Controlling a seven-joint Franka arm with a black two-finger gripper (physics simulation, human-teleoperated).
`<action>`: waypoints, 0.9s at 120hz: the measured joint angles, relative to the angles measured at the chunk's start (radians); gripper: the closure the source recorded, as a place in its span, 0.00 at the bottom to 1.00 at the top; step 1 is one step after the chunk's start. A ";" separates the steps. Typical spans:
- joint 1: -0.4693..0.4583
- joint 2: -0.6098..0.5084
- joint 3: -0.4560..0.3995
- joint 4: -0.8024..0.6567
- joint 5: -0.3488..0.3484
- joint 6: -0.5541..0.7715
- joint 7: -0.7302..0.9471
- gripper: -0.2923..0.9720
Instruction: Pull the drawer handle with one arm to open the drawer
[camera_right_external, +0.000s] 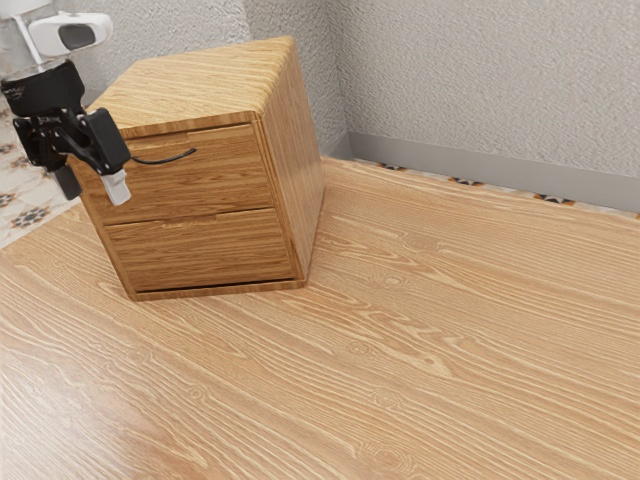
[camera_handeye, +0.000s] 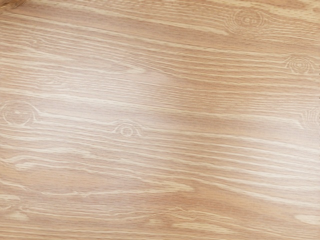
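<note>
Wooden surface (camera_right_external: 400, 380) up front, and in the upper left of the frame my gripper (camera_right_external: 95, 192) looks spread, with the handle (camera_right_external: 165, 157) just to its right, lying sideways across the shut top drawer (camera_right_external: 200, 185).

Pale wood-grain surface (camera_handeye: 165, 190) bearing scattered knots (camera_handeye: 126, 130) and a soft sheen.

Plain home-like room, wood-grain surface (camera_right_external: 450, 330), grey plaster walls (camera_right_external: 480, 70), grey skirting (camera_right_external: 500, 170), wooden drawer cabinet (camera_right_external: 210, 200)
</note>
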 joint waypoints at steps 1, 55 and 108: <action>-0.001 0.001 0.001 -0.001 -0.002 0.009 0.001 0.23; 0.020 -0.243 -0.113 -0.305 0.190 0.387 0.334 0.23; 0.106 -0.174 -0.158 -0.423 0.216 0.712 0.778 0.25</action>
